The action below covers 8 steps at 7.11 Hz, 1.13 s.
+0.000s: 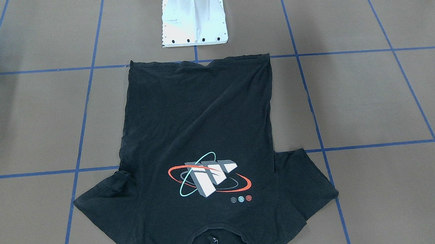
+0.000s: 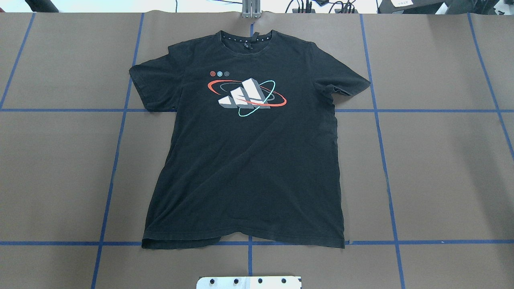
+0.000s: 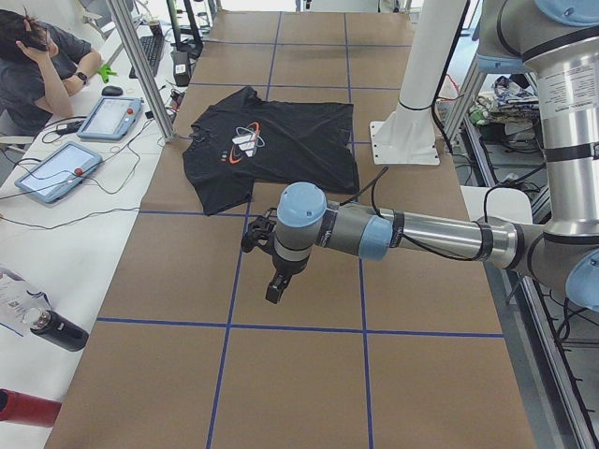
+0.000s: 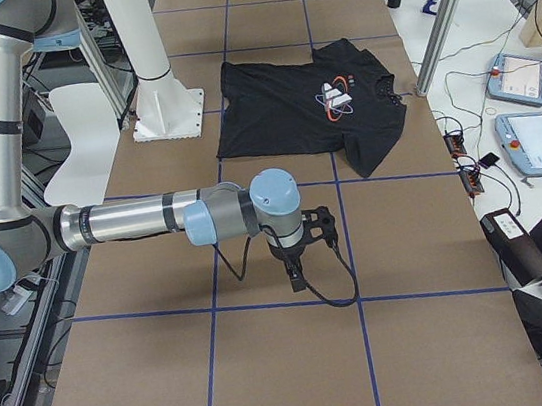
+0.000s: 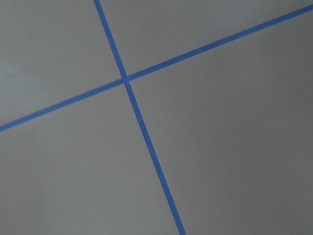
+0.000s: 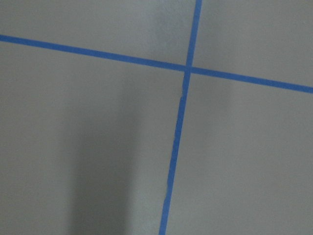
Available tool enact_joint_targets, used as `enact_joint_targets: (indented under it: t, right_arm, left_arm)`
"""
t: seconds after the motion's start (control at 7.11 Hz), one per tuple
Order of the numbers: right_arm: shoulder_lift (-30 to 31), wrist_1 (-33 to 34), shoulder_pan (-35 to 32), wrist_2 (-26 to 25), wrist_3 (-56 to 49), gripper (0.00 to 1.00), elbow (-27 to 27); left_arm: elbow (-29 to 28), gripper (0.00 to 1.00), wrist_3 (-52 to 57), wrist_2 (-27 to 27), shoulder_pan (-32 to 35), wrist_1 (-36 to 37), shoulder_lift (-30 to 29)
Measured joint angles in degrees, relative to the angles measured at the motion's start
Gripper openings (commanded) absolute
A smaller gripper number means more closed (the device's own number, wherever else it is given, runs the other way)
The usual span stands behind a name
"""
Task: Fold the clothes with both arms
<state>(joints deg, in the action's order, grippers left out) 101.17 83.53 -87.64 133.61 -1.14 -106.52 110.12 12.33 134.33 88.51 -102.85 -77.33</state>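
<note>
Firstly, front-facing view: the black T-shirt (image 1: pixel 203 130) lies flat and print side up on the brown table (image 1: pixel 369 99). Its hem is at 12 o'clock, just short of the white pedestal base (image 1: pixel 194 22). The collar is at 6 o'clock, cut by the frame edge.
Sleeves: spread out at 4 and 8 o'clock; the one at 8 o'clock is slightly bunched at the armpit.
Overhead view: the collar is at 12 o'clock. The hem is at 6 o'clock and lies along one of the blue tape lines (image 2: pixel 60 109).
Print (image 2: pixel 247 96): white-grey blocks with red and teal rings, on the chest.
Hem condition: a small ruck near the middle.
Left side view: the left arm (image 3: pixel 421 234) reaches out high over the table. The left gripper (image 3: pixel 276 281) points down over bare table, at 6 o'clock from the T-shirt and apart from it.
Left claw: I cannot tell how far open it is, but it holds nothing.
Bystander: a person (image 3: pixel 28 65) sits at 10 o'clock beside two tablets (image 3: pixel 110 117).
Right side view: the right arm (image 4: pixel 142 221) reaches out high. The right gripper (image 4: pixel 296 272) points down, with the T-shirt at 12 o'clock, apart.
Right claw: I cannot tell its opening, but it is empty.
Left wrist view: table surface with one tape crossing.
Right wrist view: table surface with one tape crossing, and a soft shadow at 7 o'clock.
</note>
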Motion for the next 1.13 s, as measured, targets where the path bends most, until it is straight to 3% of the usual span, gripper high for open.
enact_joint_targets:
  t: [0.28, 0.42, 0.84, 1.13]
  right_arm:
    - [-3.7, -2.9, 0.0, 0.4, 0.7, 1.0, 1.5]
    - [-5.4, -4.2, 0.0, 0.4, 1.8, 1.0, 3.3]
    - [-14.7, -8.7, 3.5, 0.7, 8.5, 1.0, 10.5]
    - [-24.6, -9.7, 12.4, -3.5, 25.9, 1.0, 13.8]
  left_arm:
    - [-4.3, 1.0, -1.2, -0.2, -0.1, -17.8, -6.4]
    - [-8.7, 1.0, -3.4, 0.1, -0.7, -23.0, -11.8]
    - [-17.0, 1.0, -21.0, 0.1, -8.3, -30.6, -24.9]
    - [-18.4, 1.0, -26.9, -1.6, -16.7, -31.8, -29.1]
